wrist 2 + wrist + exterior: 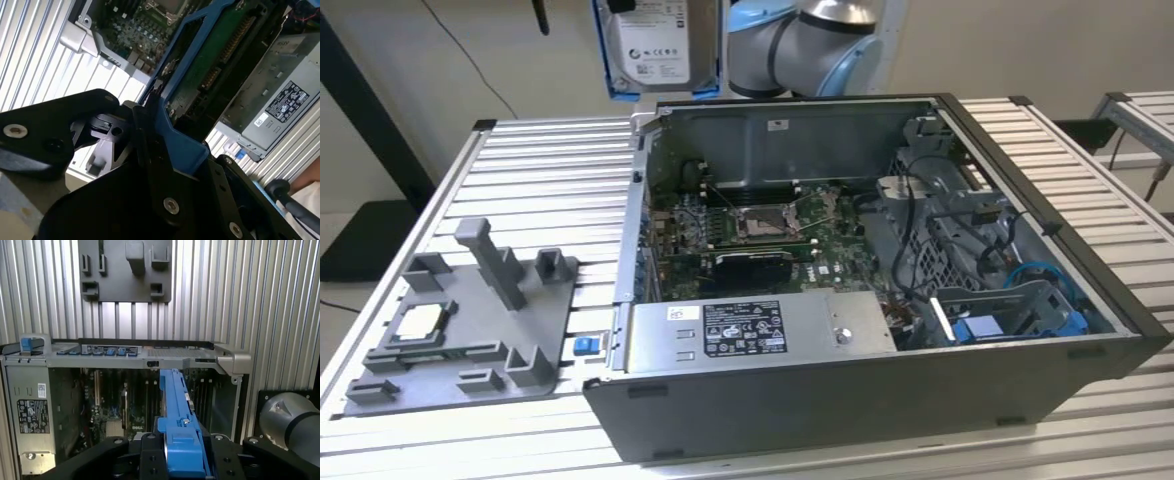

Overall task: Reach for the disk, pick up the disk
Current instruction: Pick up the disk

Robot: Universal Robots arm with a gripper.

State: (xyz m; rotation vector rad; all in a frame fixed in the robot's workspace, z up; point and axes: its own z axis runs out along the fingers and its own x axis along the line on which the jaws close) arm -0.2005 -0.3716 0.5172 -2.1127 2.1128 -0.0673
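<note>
Blue-framed flat silver metal hard disk (660,45) with white label hung in air above far wall of open dark grey computer case (881,400), toward that wall's corner at exterior view's left; disk clear of ribbed aluminium tabletop (547,170); black gripper (182,442) was clamped on disk's blue frame, fingers (150,442) pressed against both faces; disk stood edge-on over green motherboard (761,230) in first wrist view; grey plastic fixture plate (467,350) lay near tabletop's edge at exterior view's left, small square silver chip (420,322) seated on it.
</note>
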